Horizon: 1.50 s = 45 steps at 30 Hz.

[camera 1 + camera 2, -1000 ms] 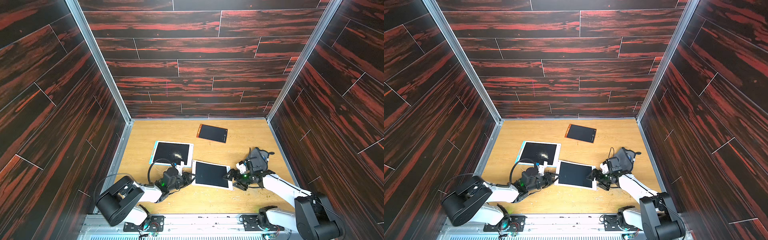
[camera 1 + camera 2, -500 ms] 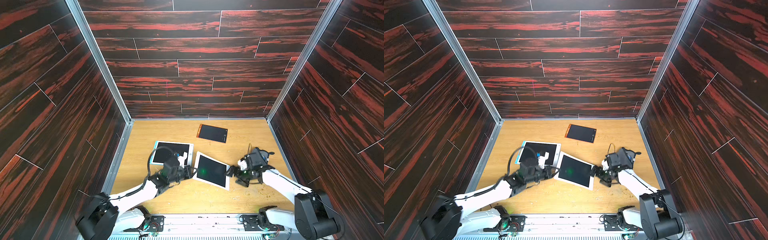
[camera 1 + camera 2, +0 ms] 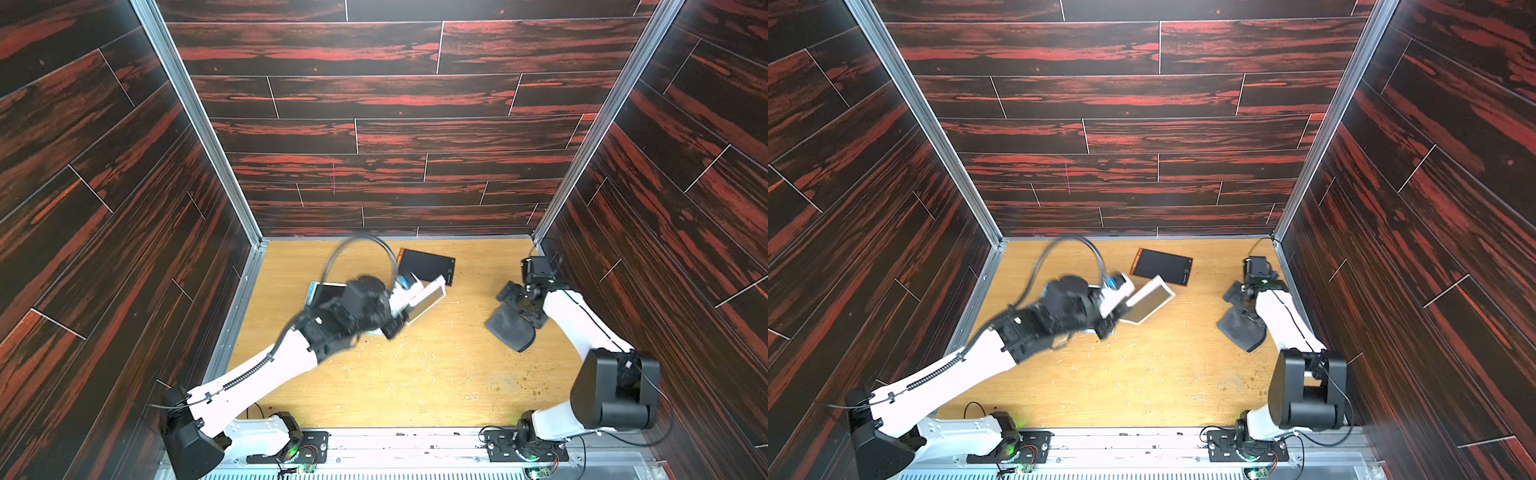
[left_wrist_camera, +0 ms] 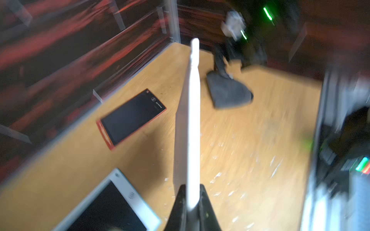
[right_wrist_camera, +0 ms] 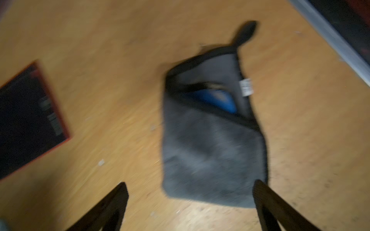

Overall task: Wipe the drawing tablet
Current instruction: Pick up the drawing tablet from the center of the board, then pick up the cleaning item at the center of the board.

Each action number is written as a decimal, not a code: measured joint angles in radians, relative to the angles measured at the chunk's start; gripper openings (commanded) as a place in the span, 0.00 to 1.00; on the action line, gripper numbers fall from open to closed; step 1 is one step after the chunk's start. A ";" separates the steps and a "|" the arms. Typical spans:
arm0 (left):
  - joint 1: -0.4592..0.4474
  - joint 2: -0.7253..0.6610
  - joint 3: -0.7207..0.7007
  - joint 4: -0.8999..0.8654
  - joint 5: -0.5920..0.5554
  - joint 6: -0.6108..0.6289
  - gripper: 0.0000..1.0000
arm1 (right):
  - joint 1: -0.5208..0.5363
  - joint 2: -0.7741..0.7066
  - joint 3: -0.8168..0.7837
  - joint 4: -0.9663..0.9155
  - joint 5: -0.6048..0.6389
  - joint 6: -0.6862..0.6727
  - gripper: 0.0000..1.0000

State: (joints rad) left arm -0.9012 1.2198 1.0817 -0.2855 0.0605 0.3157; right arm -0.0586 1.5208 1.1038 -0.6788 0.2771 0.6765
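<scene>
The white-framed drawing tablet (image 3: 426, 301) is clamped edgewise in the left gripper (image 4: 191, 193); the grey cloth (image 5: 210, 150) is seen ungripped below the wide-spread right gripper (image 5: 190, 185). A red-framed tablet (image 3: 426, 266) is seen beyond.

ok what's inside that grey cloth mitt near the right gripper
Through the open slit of the grey cloth mitt a blue patch shows, with a dark, yellowish bit above it that is too blurred to name. The fabric covers the rest of the inside.
</scene>
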 measured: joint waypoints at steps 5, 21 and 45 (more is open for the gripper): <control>-0.061 -0.100 -0.262 0.210 -0.009 0.425 0.00 | -0.078 0.045 -0.055 0.008 -0.011 0.019 0.98; -0.259 -0.241 -0.533 0.462 -0.078 0.916 0.00 | -0.074 0.287 0.014 0.061 -0.113 0.023 0.98; -0.417 -0.369 -0.790 0.568 -0.094 1.049 0.00 | 0.200 0.173 0.121 -0.014 0.090 -0.085 0.00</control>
State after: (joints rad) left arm -1.3182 0.8509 0.2916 0.2825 -0.0338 1.3643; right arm 0.1410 1.6939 1.2251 -0.6926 0.3668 0.5915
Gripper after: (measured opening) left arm 0.111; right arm 0.086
